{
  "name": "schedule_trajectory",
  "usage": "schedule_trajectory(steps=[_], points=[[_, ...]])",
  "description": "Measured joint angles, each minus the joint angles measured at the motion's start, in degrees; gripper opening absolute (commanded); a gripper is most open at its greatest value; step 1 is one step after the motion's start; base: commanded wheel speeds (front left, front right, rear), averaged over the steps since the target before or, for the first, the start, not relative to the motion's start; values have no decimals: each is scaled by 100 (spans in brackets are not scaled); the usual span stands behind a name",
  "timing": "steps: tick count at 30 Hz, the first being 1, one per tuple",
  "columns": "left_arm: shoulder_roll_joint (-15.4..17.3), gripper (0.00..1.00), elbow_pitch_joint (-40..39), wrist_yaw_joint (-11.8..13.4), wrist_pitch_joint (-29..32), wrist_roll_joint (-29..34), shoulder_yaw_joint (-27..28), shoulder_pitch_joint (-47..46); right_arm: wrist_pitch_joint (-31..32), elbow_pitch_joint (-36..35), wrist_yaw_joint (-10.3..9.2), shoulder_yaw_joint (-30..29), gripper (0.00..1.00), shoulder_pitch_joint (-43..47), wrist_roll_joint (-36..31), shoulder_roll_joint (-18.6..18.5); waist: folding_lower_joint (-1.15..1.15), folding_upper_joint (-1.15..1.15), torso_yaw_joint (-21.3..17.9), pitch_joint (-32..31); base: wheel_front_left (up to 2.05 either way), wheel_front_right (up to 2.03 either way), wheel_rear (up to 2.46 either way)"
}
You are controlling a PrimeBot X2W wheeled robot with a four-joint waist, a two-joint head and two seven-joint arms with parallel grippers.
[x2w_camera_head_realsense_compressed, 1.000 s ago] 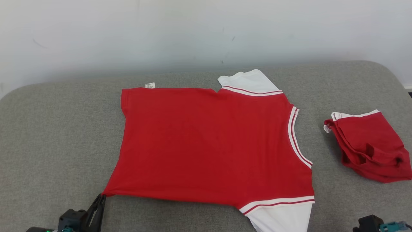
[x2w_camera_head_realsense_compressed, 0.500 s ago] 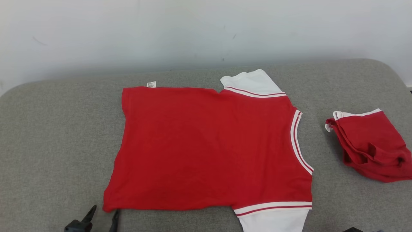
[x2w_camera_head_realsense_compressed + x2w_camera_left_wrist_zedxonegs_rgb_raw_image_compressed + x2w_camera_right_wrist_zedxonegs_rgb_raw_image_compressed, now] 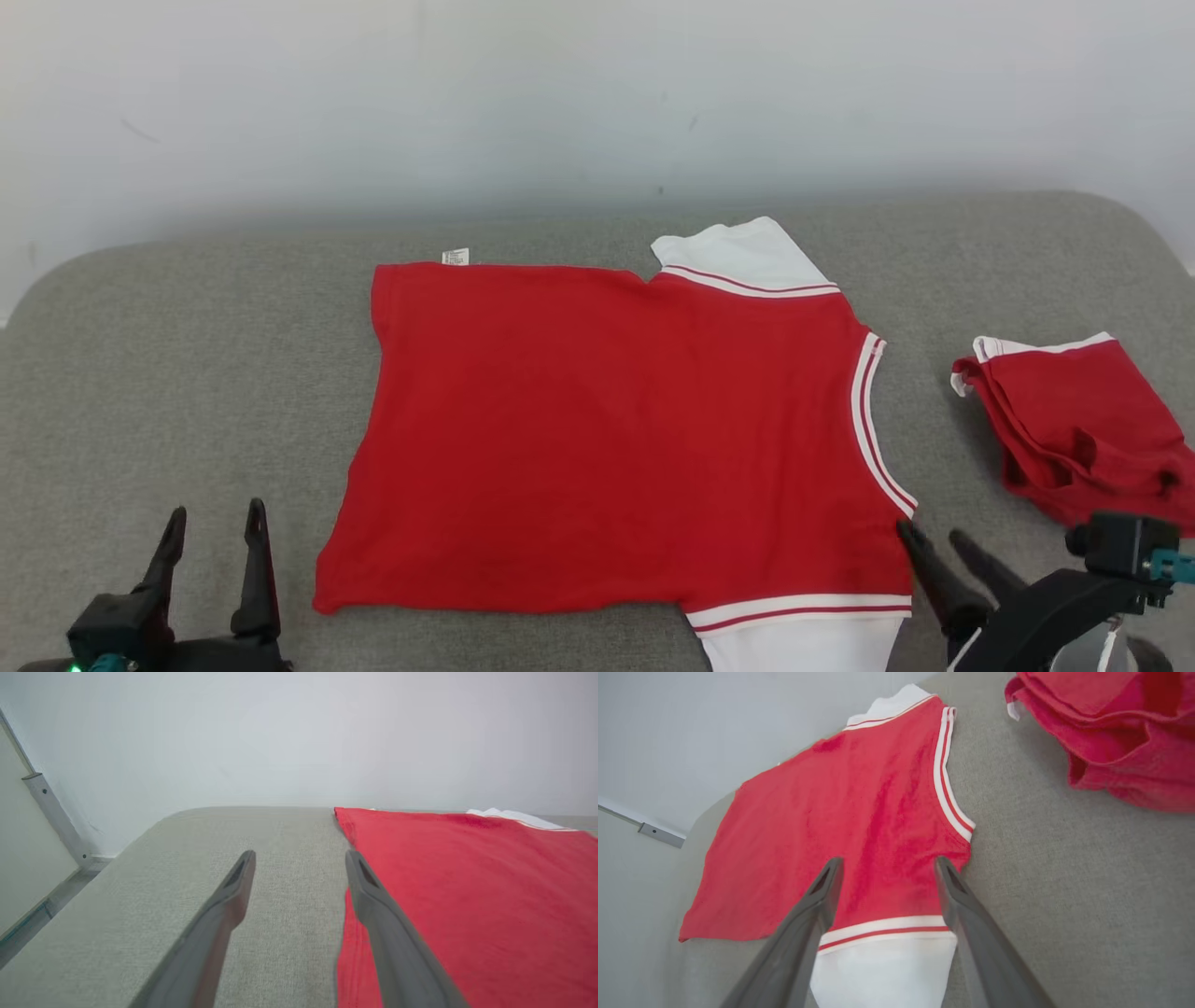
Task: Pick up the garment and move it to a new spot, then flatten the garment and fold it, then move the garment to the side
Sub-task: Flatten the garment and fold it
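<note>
High downward head view, two low wrist views, garment (image 3: pixel 607 439) in all.

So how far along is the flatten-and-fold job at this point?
Done: the red shirt lies spread flat on the grey cushion. In hand: the left gripper, open, sits by the hem; the right gripper, open, by the near white sleeve; neither grips cloth. Left: folding and moving it aside.
</note>
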Motion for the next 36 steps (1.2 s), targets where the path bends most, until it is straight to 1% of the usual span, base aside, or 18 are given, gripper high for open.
schedule_trajectory(steps=[2,5,6,10,14,21,26,32,34,36], points=[[-130,100,-291,8,-1,-56,152,85,-338,-94,14,-15,100,-73,-127,67,0,0,32,-56,0,0,0],[-246,100,-610,8,0,-94,223,259,-837,-218,99,-21,100,-124,-347,125,0,0,91,-142,0,0,0],[-321,100,-794,7,-1,-191,230,352,-1137,-304,102,-22,100,-154,-486,162,0,0,134,-204,0,0,0],[-424,100,-1043,7,-1,-219,172,484,-1661,-432,111,-4,100,-255,-837,189,0,0,231,-307,0,0,0],[-431,100,-1244,1,-1,-222,38,587,-2079,-424,120,4,100,-393,-1009,259,-1,0,312,-405,0,0,0],[-382,100,-1525,-3,1,-142,-131,696,-2479,-229,189,24,100,-435,-1100,293,-1,0,421,-540,0,0,0],[-312,100,-1586,-3,111,-135,-152,950,-2636,-99,212,-21,100,-409,-1112,303,-1,0,439,-574,0,0,0],[-263,100,-1719,-3,268,-129,-192,1024,-2784,-1,256,-20,100,-362,-1112,324,-1,0,418,-551,0,0,0],[-253,100,-1788,-53,288,-131,-201,1024,-2816,57,263,-9,100,-310,-1112,338,-1,0,410,-538,0,0,0],[-248,100,-1841,-52,336,-131,-211,1024,-2839,76,281,1,100,-309,-1112,343,-1,0,403,-522,0,0,0]])
